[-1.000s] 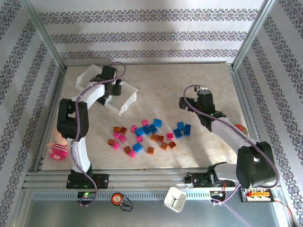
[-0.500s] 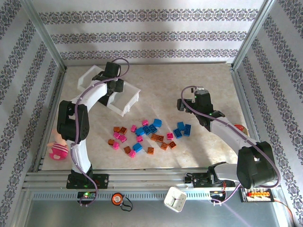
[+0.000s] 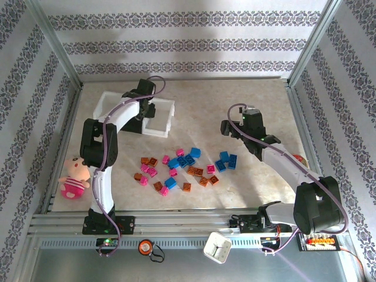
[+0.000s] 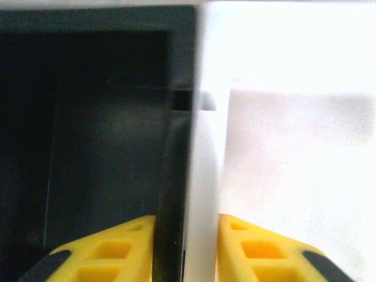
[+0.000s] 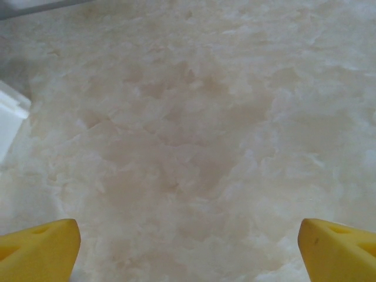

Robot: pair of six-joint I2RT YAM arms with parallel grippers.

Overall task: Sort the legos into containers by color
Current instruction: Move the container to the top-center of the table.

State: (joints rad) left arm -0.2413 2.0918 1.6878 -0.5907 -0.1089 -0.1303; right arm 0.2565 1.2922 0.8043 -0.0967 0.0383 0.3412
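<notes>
The left gripper [image 4: 187,247] pinched a dividing wall of the containers [image 3: 104,96]; any jerk could tip them. The right gripper [image 5: 188,252], well right of them, gaped empty

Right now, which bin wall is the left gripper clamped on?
The divider where the black middle bin meets the right-hand white bin; the left gripper straddles it, one finger inside each.
</notes>
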